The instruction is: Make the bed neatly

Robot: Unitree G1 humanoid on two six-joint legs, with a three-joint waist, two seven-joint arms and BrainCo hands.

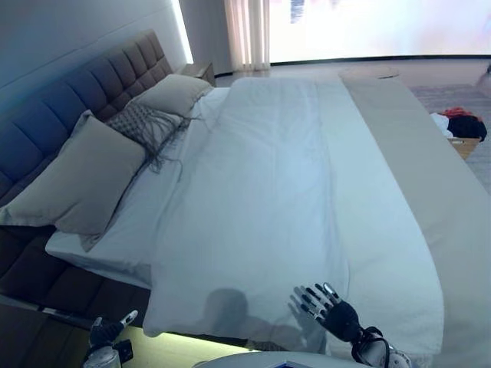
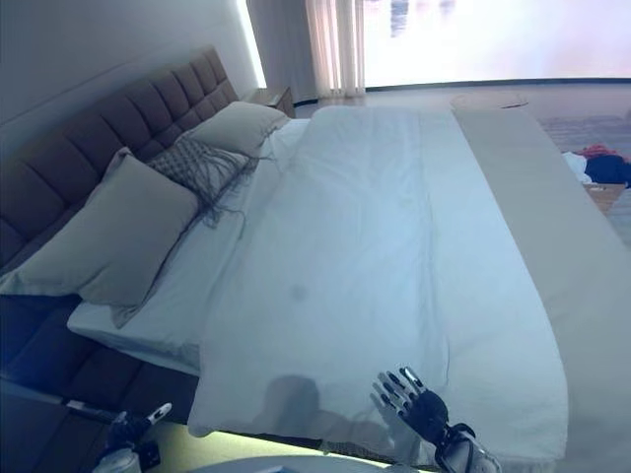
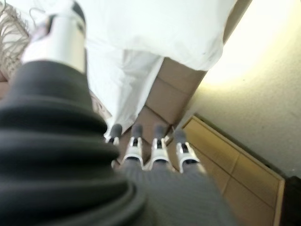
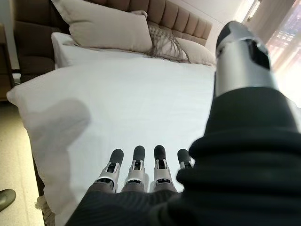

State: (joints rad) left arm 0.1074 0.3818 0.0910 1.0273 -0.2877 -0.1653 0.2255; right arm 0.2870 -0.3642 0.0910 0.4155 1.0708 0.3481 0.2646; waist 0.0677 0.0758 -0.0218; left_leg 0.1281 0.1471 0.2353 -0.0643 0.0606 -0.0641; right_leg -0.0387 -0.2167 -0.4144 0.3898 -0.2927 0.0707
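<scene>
A white duvet (image 1: 261, 192) lies spread over the bed, its near edge hanging over the side. A beige runner (image 1: 414, 153) covers the foot end on the right. At the padded headboard (image 1: 92, 77) rest a large beige pillow (image 1: 77, 184), a grey fringed cushion (image 1: 142, 123) and a second beige pillow (image 1: 173, 92). My right hand (image 1: 334, 310) hovers over the duvet's near edge, open with fingers spread and holding nothing; the right wrist view shows its straight fingers (image 4: 136, 165). My left hand (image 1: 107, 333) hangs low beside the bed's near corner, open, fingers (image 3: 157, 141) pointing at the bed base (image 3: 164, 94).
A nightstand (image 1: 201, 71) stands beyond the headboard by the curtain (image 1: 247, 34). A basket (image 1: 465, 144) with clothes sits on the floor past the bed's foot at the right. The white sheet (image 1: 100, 249) shows beside the duvet at the pillow end.
</scene>
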